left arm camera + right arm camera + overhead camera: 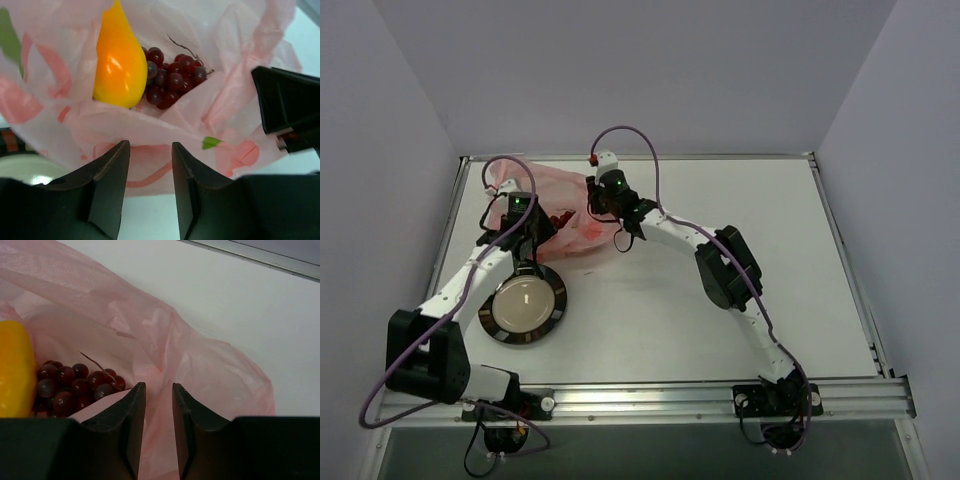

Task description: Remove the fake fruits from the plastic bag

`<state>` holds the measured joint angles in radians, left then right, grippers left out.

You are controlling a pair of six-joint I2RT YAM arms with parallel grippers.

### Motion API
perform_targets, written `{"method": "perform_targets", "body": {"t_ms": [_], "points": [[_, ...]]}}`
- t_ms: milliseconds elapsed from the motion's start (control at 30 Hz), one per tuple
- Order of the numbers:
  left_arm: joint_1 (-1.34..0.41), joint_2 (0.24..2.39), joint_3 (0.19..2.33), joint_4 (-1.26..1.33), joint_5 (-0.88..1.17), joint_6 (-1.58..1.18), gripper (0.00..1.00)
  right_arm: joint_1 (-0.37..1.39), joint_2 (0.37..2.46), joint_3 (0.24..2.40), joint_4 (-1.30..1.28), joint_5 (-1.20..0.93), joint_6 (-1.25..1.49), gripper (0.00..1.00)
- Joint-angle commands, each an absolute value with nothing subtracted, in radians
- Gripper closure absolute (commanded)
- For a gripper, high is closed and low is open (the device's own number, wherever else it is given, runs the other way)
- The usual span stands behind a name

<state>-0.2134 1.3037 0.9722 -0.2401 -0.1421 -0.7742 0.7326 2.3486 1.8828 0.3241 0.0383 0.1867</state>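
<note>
The pink plastic bag (560,200) lies at the table's far left, its mouth open. Inside it, the left wrist view shows the orange-yellow mango (120,60) and the dark red grape bunch (172,77) side by side; the right wrist view also shows the grapes (72,385) and the mango's edge (15,370). The peach is hidden. My left gripper (533,232) is open and empty, its tips (150,150) just before the bag's near wall. My right gripper (597,200) has its jaws part open and empty by the bag (160,405) at its right side.
A round black-rimmed plate (556,300) sits near my left arm, just in front of the bag. The table's raised rails run along the far and side edges. The right gripper's black body (287,107) shows at the right of the left wrist view.
</note>
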Motion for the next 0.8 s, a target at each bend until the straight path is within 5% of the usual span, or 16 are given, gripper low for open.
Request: {"method": "perform_targets", "body": {"t_ms": [0,267,767], "points": [[-0.198,1.376,1.060,-0.124,-0.209,-0.784,0.62,0.747,2.303,1.878,0.365,0.037,0.202,0.76],[-0.153,1.511,1.138,-0.054,-0.241,-0.755,0.53,0.762,2.267,1.813,0.405,0.017,0.209,0.77],[-0.114,1.500,0.924,-0.017,-0.262,-0.790,0.19,0.769,2.287,1.813,0.414,-0.006,0.227,0.77]]}}
